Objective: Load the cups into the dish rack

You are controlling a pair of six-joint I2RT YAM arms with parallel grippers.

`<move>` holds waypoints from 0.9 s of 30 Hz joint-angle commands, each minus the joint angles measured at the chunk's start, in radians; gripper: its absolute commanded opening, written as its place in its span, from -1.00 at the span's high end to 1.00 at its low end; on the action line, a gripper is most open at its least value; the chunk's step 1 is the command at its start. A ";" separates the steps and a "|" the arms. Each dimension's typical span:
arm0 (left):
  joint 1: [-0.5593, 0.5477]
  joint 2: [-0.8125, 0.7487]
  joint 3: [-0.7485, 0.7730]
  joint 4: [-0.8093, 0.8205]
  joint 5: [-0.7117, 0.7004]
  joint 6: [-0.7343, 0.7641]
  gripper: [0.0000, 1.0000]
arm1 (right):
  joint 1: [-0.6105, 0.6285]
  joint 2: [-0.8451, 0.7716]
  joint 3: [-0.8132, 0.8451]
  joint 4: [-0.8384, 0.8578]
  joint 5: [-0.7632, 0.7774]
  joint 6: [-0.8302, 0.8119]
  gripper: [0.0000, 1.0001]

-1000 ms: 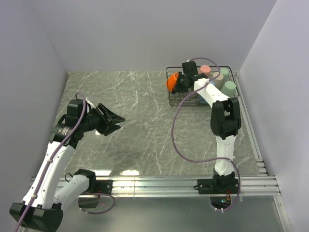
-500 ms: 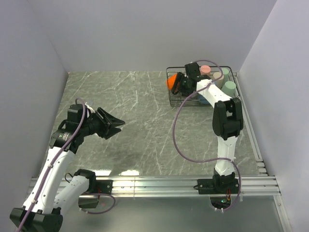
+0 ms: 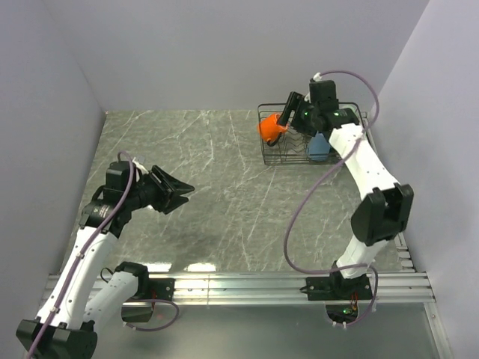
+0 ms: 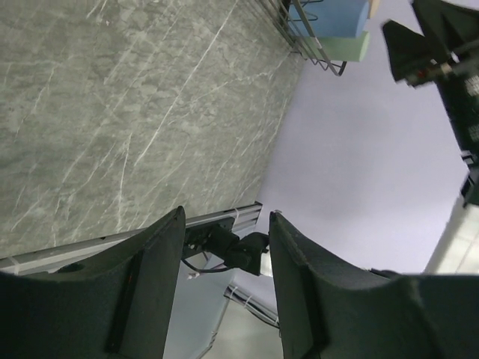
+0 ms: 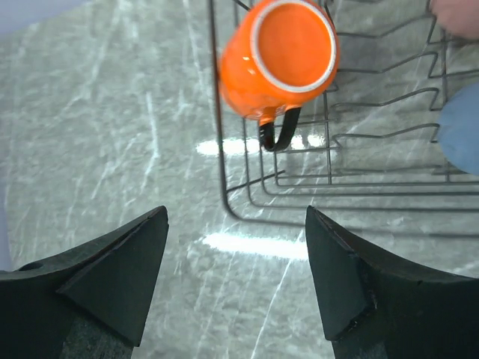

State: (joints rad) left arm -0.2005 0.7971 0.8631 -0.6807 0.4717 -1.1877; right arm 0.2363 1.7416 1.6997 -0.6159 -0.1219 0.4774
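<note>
One orange mug [image 5: 278,54] tilts at one end of the dish rack [image 3: 292,151], one blue tumbler [image 3: 318,146] inside it — right gripper [image 5: 236,278] above the rack, left gripper [image 4: 224,288] well away, right wide open, left half open, both empty

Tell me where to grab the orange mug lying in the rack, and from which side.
Grip the orange mug across its round body, coming end-on from the open right pincer's side. It lies tilted at the rack's corner with one round end facing the pincer, and its dark handle hangs among the wires, likely hard to reach.
</note>
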 commanded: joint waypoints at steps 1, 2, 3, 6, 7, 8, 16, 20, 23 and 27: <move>0.004 0.030 0.036 0.044 -0.019 0.052 -0.08 | -0.006 -0.129 0.003 -0.045 0.001 -0.049 -0.61; 0.004 0.051 0.043 0.050 -0.024 0.062 -0.08 | -0.006 -0.158 -0.011 -0.048 0.011 -0.059 -0.61; 0.004 0.063 0.054 0.058 -0.025 0.069 -0.08 | -0.006 -0.218 -0.043 -0.059 0.045 -0.074 -0.61; 0.004 0.115 0.074 0.113 -0.019 0.102 -0.10 | -0.006 -0.344 -0.110 -0.096 0.120 -0.106 -0.61; 0.004 0.148 0.082 0.130 -0.013 0.108 -0.11 | -0.006 -0.376 -0.132 -0.103 0.157 -0.111 -0.61; 0.004 0.168 0.092 0.147 -0.008 0.117 -0.11 | -0.006 -0.408 -0.155 -0.111 0.175 -0.111 -0.61; 0.004 0.431 0.338 0.219 0.007 0.261 -0.12 | -0.006 -0.680 -0.314 -0.214 0.225 -0.085 -0.62; 0.004 0.574 0.473 0.254 0.051 0.278 -0.13 | -0.006 -0.831 -0.353 -0.232 0.226 -0.086 -0.64; 0.004 0.657 0.520 0.312 0.090 0.263 -0.13 | -0.005 -0.904 -0.412 -0.231 0.191 -0.080 -0.64; 0.004 0.721 0.580 0.416 0.137 0.226 -0.13 | -0.005 -1.042 -0.492 -0.232 0.142 -0.014 -0.66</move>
State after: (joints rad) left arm -0.1997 1.5017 1.3777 -0.3985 0.5373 -0.9554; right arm 0.2356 0.7677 1.2518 -0.8425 0.0593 0.4191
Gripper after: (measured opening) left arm 0.565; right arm 0.825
